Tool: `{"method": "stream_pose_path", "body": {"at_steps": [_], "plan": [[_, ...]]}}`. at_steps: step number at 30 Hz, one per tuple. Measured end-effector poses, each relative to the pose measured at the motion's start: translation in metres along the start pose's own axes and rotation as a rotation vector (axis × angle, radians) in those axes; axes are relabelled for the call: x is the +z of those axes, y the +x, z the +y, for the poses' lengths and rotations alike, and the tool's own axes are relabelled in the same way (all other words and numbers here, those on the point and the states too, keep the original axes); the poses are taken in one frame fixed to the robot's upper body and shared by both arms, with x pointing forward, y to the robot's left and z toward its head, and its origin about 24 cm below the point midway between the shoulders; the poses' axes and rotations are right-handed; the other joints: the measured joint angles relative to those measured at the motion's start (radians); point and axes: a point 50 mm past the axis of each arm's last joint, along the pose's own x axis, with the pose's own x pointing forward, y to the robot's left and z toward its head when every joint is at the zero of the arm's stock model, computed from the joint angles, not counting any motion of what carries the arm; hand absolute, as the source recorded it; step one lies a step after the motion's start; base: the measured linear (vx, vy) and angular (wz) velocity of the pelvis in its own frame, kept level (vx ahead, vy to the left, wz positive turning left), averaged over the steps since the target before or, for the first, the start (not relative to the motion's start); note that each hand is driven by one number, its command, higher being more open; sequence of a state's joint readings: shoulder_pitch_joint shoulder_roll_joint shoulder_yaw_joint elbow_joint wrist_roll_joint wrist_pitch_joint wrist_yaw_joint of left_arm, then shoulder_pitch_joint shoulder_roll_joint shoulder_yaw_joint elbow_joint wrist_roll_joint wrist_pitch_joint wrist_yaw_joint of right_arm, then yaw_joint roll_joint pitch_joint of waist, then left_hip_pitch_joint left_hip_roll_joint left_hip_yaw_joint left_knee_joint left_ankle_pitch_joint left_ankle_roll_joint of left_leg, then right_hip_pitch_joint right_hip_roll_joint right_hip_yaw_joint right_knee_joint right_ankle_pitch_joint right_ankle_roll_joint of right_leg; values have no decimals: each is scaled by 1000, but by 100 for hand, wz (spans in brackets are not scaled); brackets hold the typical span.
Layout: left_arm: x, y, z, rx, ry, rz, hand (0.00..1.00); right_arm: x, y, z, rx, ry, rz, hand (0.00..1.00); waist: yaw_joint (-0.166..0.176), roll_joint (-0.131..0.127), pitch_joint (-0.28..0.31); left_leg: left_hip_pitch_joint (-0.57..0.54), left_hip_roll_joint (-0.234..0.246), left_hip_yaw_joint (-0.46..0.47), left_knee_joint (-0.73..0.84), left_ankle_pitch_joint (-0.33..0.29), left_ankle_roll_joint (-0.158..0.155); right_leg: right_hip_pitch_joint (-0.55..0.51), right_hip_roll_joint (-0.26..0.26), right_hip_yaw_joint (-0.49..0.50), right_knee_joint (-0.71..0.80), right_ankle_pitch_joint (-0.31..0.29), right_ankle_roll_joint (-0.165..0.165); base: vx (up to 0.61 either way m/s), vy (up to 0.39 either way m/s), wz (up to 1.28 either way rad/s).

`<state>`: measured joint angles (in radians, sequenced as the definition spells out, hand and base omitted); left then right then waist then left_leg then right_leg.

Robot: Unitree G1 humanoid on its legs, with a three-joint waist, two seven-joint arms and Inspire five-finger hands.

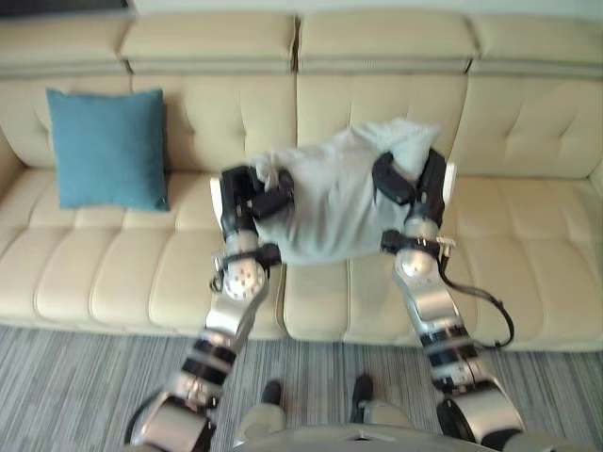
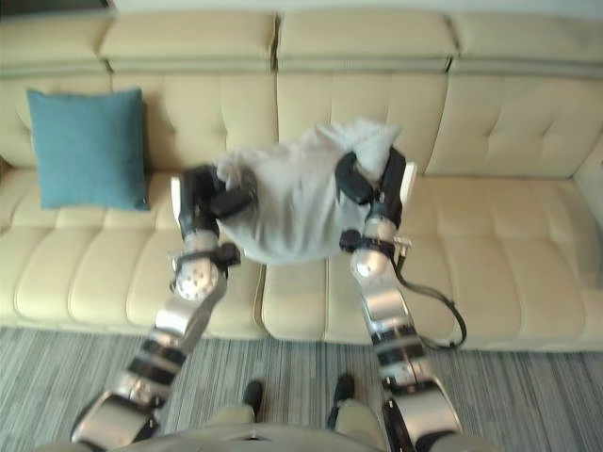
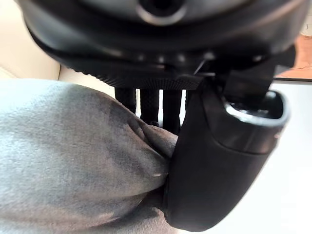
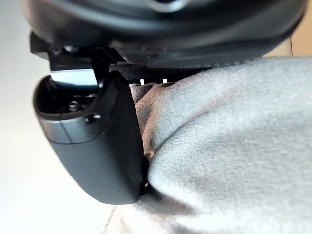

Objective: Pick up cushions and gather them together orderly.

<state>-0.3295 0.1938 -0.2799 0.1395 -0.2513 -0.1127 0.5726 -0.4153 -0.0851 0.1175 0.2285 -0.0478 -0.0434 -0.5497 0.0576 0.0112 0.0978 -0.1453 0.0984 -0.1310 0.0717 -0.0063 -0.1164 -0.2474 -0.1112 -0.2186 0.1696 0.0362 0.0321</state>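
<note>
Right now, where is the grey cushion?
In the eye views, the grey cushion is held between left hand and right hand before the sofa's middle, right of the teal cushion.

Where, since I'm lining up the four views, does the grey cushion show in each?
Left eye view: grey cushion at centre, held up before the sofa back.
Right eye view: cushion just left of centre.
Left wrist view: cushion lower left.
Right wrist view: cushion right side.
Shared landmark: left hand and right hand clamping its two sides.
</note>
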Motion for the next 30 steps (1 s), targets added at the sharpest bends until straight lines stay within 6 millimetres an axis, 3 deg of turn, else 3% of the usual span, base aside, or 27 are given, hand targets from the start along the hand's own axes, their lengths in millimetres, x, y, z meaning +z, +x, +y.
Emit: {"method": "stream_pose_path", "body": {"at_steps": [3, 12, 13, 14, 17, 19, 24, 30], "plan": [[37, 35, -2, 37, 13, -134, 0, 35, 28, 16, -15, 31, -97, 0, 2, -2, 77, -79, -1, -4, 20, 17, -8, -85, -3, 1, 36, 8, -11, -109, -58, 1], [121, 78, -16, 85, -10, -389, 0, 88, 73, 24, -100, 182, -138, 0, 18, 0, 228, -197, 0, 9, 44, 33, -23, -226, -4, 22, 82, 22, -26, -41, -66, -6], [134, 85, -19, 87, 4, -422, 100, 98, 81, 26, -113, 209, -134, 0, 17, 2, 241, -223, 0, 9, 45, 38, -26, -251, -3, 22, 78, 31, -27, -16, -33, -3], [140, 88, -20, 88, 10, -438, 100, 104, 85, 26, -117, 219, -139, 100, 17, 3, 252, -233, 1, 9, 44, 41, -28, -259, -2, 22, 74, 36, -28, -15, -41, -2], [163, 100, -21, 111, 33, -489, 100, 130, 94, 28, -136, 253, -189, 100, 13, 18, 312, -251, 3, 9, 44, 44, -30, -264, 4, 22, 44, 54, -30, 2, -22, -2], [170, 107, -16, 143, 56, -503, 100, 139, 99, 30, -145, 269, -194, 100, 11, 24, 319, -273, 4, 9, 44, 44, -30, -276, 6, 20, 22, 65, -29, 0, 0, 0], [177, 116, -6, 187, 98, -510, 100, 160, 109, 26, -169, 273, -235, 100, 8, 30, 325, -299, 0, 7, 45, 44, -30, -277, 6, 12, -21, 83, -25, 23, 6, 4], [184, 125, 8, 221, 174, -528, 100, 195, 126, 1, -222, 226, -328, 100, 7, 29, 335, -311, -2, -4, 43, 46, -30, -262, 6, -3, -59, 94, -23, 33, -1, 7]]}}
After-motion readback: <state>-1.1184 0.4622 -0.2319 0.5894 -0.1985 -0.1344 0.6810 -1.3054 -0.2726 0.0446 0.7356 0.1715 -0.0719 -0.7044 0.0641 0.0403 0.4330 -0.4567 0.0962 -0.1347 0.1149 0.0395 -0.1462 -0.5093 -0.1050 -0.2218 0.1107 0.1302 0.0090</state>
